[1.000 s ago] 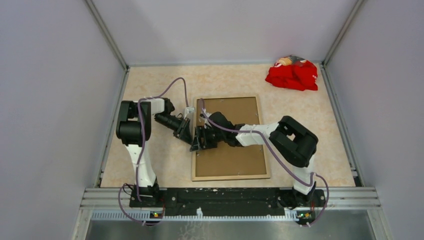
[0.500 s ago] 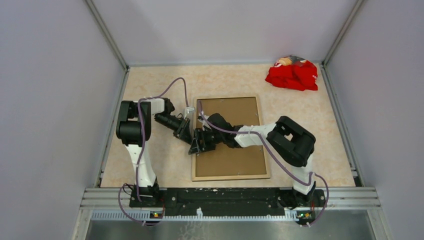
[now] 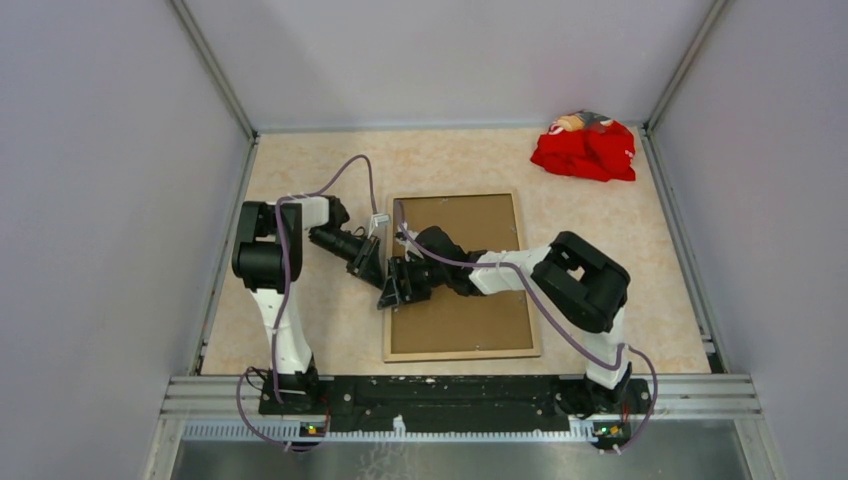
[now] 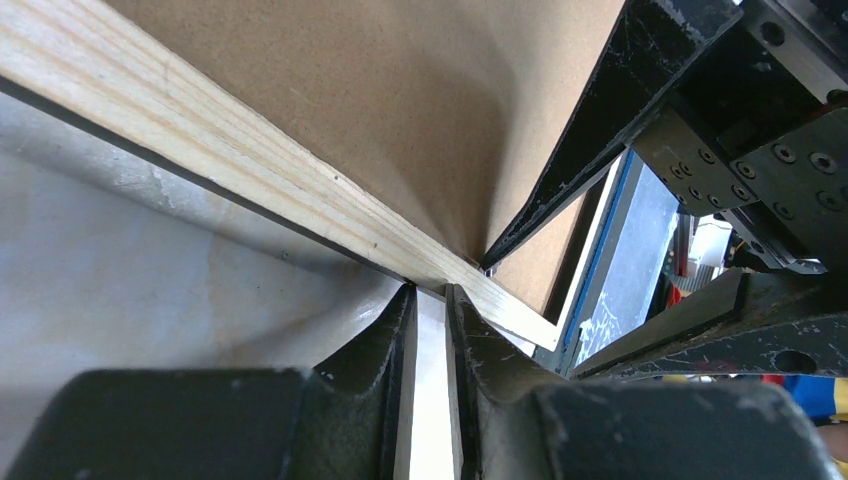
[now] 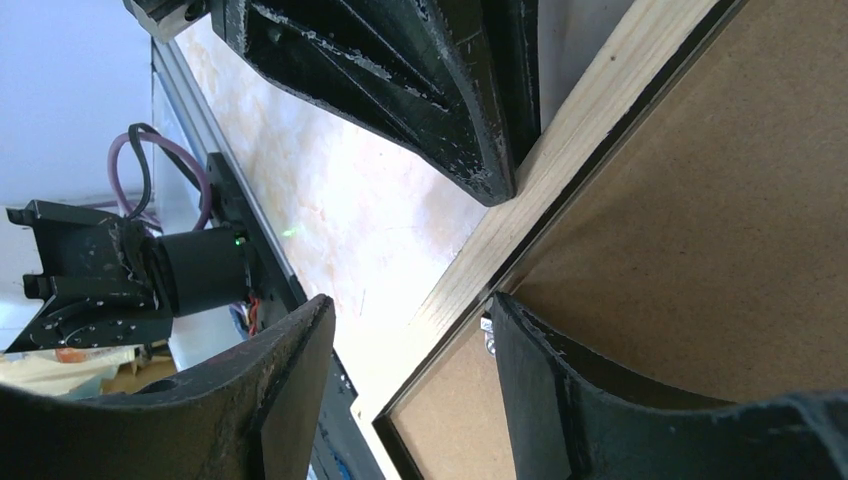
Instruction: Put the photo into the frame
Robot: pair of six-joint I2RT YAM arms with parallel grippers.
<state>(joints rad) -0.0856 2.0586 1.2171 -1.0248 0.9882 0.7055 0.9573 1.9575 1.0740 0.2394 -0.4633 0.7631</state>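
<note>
The frame lies back-up on the table, tan wood rails around a brown backing board. The photo is hidden. My left gripper is at the frame's left rail. In the left wrist view it is shut to a narrow slit, its tips against the tan rail beside the backing board. My right gripper is open and astride the same rail, just nearer. One of its fingers is over the backing board, the other over the table. The left gripper's fingers show above.
A crumpled red cloth lies in the far right corner. Grey walls close in the table on three sides. A metal rail with the arm bases runs along the near edge.
The right arm has shifted slightly, bringing its gripper a little closer to the table's near edge. The left arm and the frame have not visibly moved.
</note>
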